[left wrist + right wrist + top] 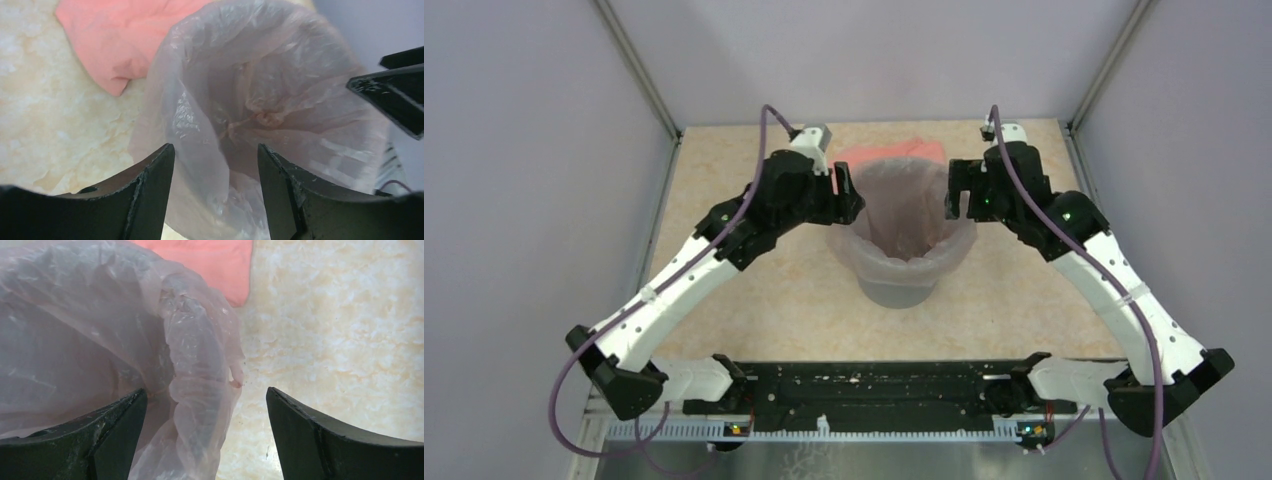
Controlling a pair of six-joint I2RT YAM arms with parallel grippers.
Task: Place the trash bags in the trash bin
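Pale lilac walls point(524, 150) box in a beige marbled table point(754, 300). Left gripper point(215, 150) – jaws spread, loose around the trash bag point(260, 75), which lines the grey trash bin point(894, 290) at centre – salmon sheet point(889, 150) behind. Right gripper point(206, 391) likewise released.

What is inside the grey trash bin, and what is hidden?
The see-through pink bag lines the trash bin, its top folded over the rim. Nothing else shows inside. The bin's floor and inner wall are covered by the film.

Beige marbled table point(754, 300): grey trash bin point(899, 292) mid-table; salmon sheet point(892, 150) behind, perhaps touching.
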